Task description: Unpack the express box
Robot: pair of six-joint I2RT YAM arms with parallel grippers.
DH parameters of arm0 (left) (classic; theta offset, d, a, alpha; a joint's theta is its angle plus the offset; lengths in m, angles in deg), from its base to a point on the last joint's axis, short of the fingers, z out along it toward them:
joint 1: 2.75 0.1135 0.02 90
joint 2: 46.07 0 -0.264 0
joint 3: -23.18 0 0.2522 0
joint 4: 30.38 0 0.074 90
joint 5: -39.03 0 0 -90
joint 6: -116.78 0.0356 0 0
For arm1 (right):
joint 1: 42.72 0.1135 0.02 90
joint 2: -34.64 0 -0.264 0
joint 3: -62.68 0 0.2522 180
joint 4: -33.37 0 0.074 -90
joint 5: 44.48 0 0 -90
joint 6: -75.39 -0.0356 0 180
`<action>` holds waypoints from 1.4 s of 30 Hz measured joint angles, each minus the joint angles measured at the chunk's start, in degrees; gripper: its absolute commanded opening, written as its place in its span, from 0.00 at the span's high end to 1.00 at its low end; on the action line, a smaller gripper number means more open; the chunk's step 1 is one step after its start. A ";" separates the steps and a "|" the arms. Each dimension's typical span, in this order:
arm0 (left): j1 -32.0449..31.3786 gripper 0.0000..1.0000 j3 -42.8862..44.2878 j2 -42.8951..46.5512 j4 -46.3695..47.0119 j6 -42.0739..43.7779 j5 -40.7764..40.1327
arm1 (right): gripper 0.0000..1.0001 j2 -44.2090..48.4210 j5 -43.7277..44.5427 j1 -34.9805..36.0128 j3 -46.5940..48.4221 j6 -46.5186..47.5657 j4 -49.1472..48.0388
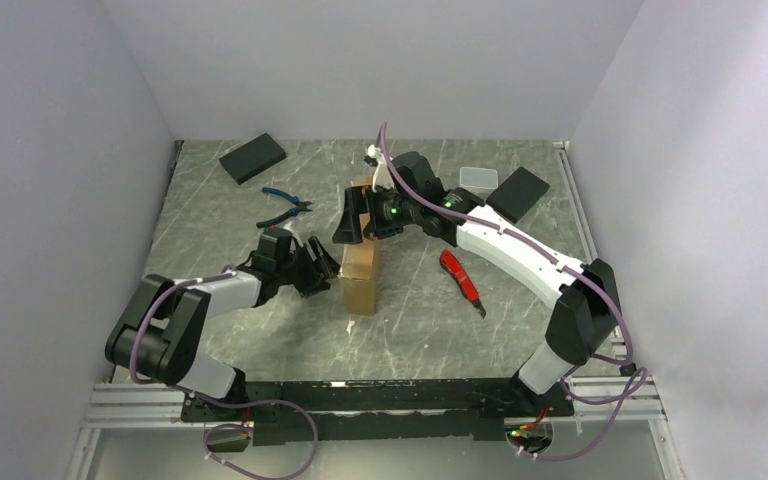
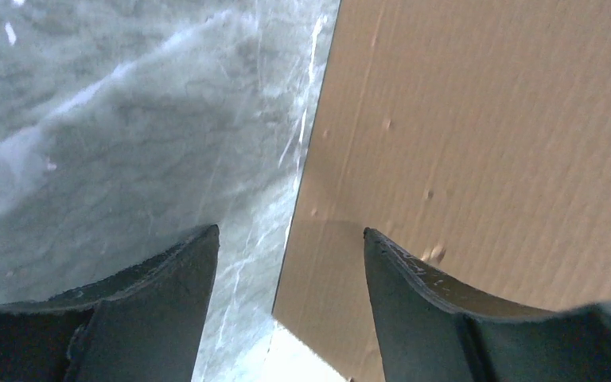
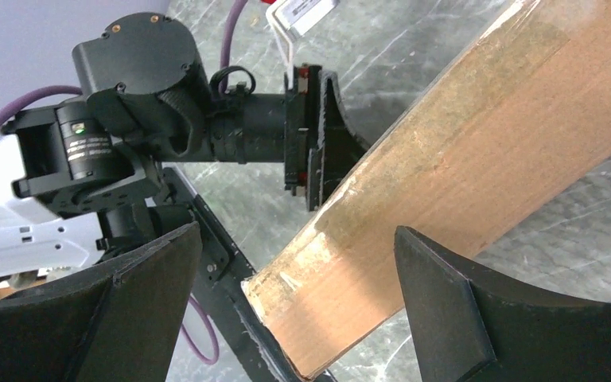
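Brackets the flat rectangular plain brown cardboard express box [image 1: 363, 270] from two sides, near the middle of the grey marbled table [image 1: 410, 335]. Reads the box as tipped up on one long edge rather than lying flat: narrow from above, long axis running from the arm bases toward the far wall.

Has the left hand [image 1: 326, 270] just left of the box's near half, fingers [image 2: 167, 294] spread wide, one over bare table and the other over the cardboard face, so the box's edge falls in the gap; grips nothing.

Has the right hand [image 1: 350, 228] over the box's middle, likewise spread, with a taped corner of the box between its fingers [image 3: 477, 318]; cannot tell whether either pad touches cardboard.

Judges the right hand better placed to clamp, spanning the box's thin dimension at right angles to the long axis, with the left hand close enough to steady or work the lid edge.

Leaves a red-handled utility knife [image 1: 462, 282] right of the box and blue-handled pliers [image 1: 285, 207] left of its far end.
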 measured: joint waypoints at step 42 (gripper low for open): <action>5.38 0.08 7.04 38.51 -37.33 17.73 -17.22 | 0.09 -18.47 52.24 9.20 26.58 -17.16 26.34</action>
